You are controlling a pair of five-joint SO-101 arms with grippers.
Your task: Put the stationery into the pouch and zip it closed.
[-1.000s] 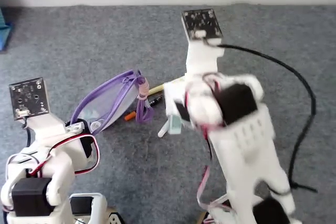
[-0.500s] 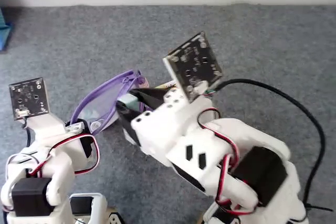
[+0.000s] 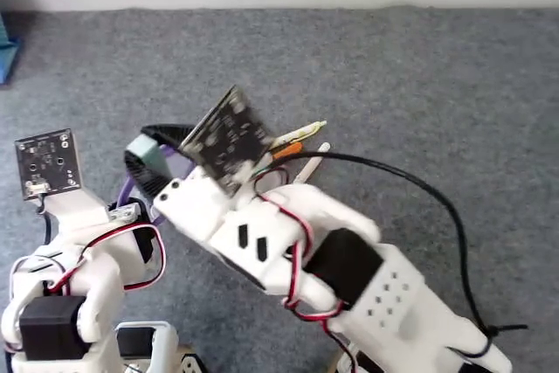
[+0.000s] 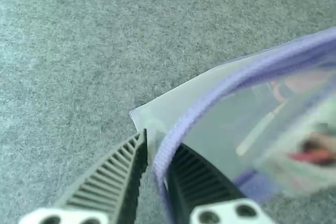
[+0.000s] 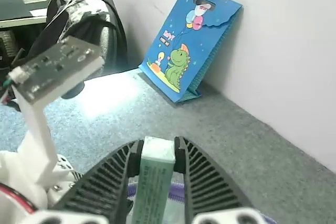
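Observation:
My left gripper [image 4: 155,145] is shut on the corner of the pouch [image 4: 236,108], a translucent one with a purple zip, and holds it up off the grey carpet. In the high view, most of the pouch [image 3: 129,188] is hidden under my right arm. My right gripper [image 5: 157,145] is shut on a pale green eraser block [image 5: 152,179]. It holds that block [image 3: 150,153] above the pouch's open mouth. A yellow-white pen [image 3: 295,135], an orange marker [image 3: 285,150] and a white pen [image 3: 311,162] lie on the carpet behind the right arm.
A blue gift bag [image 5: 189,45] leans against the wall far to the left. The left arm's camera board [image 3: 47,163] stands close beside the right gripper. A black cable [image 3: 437,207] trails from the right arm over the grey carpet [image 3: 437,76].
My right arm has swung left with the green block, from over the pens to above the pouch. The pens now lie partly covered by the arm. The left arm has kept still.

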